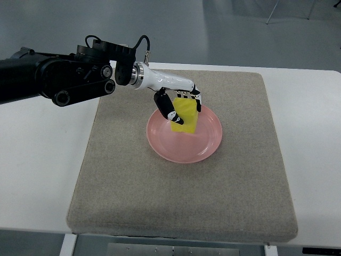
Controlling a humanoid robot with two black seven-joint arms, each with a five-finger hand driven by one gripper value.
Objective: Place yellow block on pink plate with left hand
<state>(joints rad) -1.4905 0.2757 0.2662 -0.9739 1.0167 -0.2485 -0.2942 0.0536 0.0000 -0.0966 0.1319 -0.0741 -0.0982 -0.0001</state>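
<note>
A yellow block [186,116] sits over the upper left part of the pink plate [201,146], which rests on the beige mat. My left hand [183,106] reaches in from the left on a black arm, its white and black fingers wrapped around the block's top and left side. The block's lower edge looks close to or touching the plate surface; I cannot tell which. My right arm does not show.
The beige mat [181,202] covers most of the white table [37,176]. The black left arm [58,80] stretches across the table's upper left. Grey floor lies beyond the table's far edge.
</note>
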